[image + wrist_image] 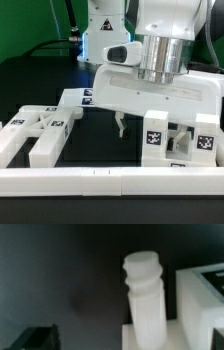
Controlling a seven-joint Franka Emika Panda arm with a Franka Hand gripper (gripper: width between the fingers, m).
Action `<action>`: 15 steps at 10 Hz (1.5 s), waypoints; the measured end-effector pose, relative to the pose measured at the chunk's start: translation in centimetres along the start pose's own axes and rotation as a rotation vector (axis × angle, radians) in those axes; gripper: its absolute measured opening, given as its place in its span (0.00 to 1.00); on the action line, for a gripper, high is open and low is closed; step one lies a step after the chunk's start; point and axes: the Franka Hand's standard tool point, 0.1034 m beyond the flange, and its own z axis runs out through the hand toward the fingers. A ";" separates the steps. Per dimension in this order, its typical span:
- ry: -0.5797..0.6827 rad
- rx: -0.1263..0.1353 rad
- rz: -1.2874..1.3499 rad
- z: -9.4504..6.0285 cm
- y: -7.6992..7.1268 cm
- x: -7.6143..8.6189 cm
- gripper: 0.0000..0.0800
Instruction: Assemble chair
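Across the dark surface (100, 125), behind the long white border rail (110, 182) at the front edge, the chair is partly assembled, with two legs already on the seat. The arm (160, 40) hangs over the middle. Its gripper (145, 127) is low above the surface with its fingers spread wide apart and one upright of the bulkiest part between them.

The bulkiest part, a tagged block (185, 145), sits toward the exterior view's right, at the gripper. A flat slab (75, 98) with tags lies farther back toward the exterior view's left. The chair back (30, 138), one frame with a cross brace, lies at the near left, well apart from the block.

The wrist view shows a blurred, rounded white post (145, 297) standing upright close to the camera, next to a white block face with a tag; I cannot tell which chair piece the post is.

The two legs look joined to the seat, so I judge the assembly partly done: the seat has still to be joined to the back.
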 end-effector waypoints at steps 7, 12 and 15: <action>0.000 0.000 -0.004 0.1 -0.2 -0.1 0.35; -0.020 0.013 -0.010 -2.0 -0.2 0.7 0.35; -0.092 0.030 -0.007 -6.0 0.2 2.1 0.35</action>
